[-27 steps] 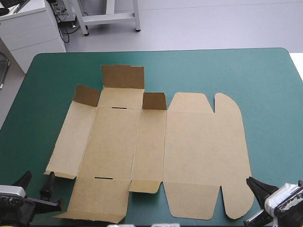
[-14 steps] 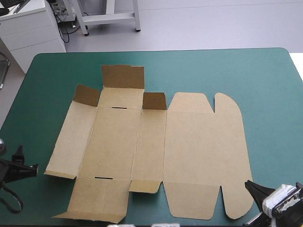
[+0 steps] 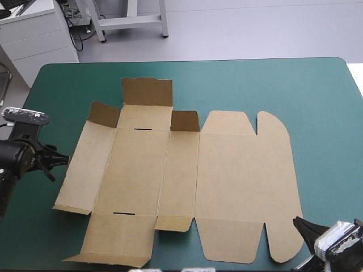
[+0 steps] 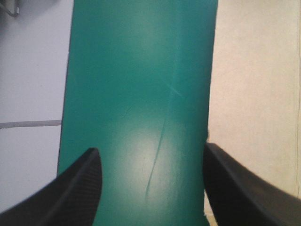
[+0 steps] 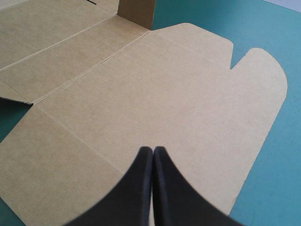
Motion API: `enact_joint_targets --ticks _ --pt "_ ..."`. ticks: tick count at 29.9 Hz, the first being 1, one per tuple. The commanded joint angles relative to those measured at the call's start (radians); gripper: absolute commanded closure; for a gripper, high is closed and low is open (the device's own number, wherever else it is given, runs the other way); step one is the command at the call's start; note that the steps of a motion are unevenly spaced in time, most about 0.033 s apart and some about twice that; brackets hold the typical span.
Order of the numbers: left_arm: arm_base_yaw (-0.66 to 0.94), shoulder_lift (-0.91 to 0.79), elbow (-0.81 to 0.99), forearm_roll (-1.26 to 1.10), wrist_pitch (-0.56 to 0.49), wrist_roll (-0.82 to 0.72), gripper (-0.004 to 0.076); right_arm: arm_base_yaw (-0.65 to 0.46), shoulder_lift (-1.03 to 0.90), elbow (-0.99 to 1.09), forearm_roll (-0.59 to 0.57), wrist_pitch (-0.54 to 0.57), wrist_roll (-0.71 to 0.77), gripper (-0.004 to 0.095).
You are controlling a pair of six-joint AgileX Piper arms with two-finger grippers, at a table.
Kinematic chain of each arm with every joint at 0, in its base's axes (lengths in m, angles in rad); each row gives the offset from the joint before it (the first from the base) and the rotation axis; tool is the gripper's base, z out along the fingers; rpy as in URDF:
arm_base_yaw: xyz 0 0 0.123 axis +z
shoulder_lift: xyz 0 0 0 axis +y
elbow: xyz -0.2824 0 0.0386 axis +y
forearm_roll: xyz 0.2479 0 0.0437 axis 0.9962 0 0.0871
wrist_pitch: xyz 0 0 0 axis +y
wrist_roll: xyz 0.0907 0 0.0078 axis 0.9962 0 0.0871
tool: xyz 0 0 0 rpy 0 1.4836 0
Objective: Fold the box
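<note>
The brown box (image 3: 187, 175) lies as a flat cut sheet in the middle of the teal-green table. Three small flaps (image 3: 147, 92) stand raised along its far side. My left gripper (image 3: 57, 163) hovers open over bare cover beside the sheet's left panel. In the left wrist view the gripper (image 4: 150, 183) has only cover between its fingers, and the board's edge (image 4: 256, 84) runs along one finger. My right gripper (image 3: 300, 224) is shut at the sheet's near right corner. In the right wrist view its tips (image 5: 153, 155) point over the wide lid panel (image 5: 155, 89) without holding it.
Bare teal-green cover (image 3: 323, 113) stretches to the right of the box and along the far edge. The table's left edge (image 4: 66, 94) runs close to my left gripper, with grey floor beyond it. A white cabinet (image 3: 34, 34) stands past the far left corner.
My left arm has moved from the table's near left corner up along the left side, and is now level with the box's left panel. The right gripper has barely shifted.
</note>
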Motion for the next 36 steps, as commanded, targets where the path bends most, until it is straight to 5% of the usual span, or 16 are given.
enact_joint_targets --ticks 1,5,10,36 --pt "0.016 0.063 -0.040 -0.021 -0.080 0.006 0.0277 -0.008 0.013 -0.023 0.009 -0.067 -0.003 0.0931" --pt "0.138 0.140 -0.040 -0.218 -0.128 0.150 0.0277 -0.008 0.013 -0.023 0.009 -0.067 -0.003 0.0931" --pt "0.379 0.253 -0.040 -0.649 0.006 0.451 0.0277 -0.008 0.013 -0.023 0.002 -0.067 -0.003 0.0931" --pt "0.472 0.497 -0.038 -0.870 0.084 0.521 0.0277 -0.008 0.013 -0.023 0.001 -0.063 -0.053 0.0931"
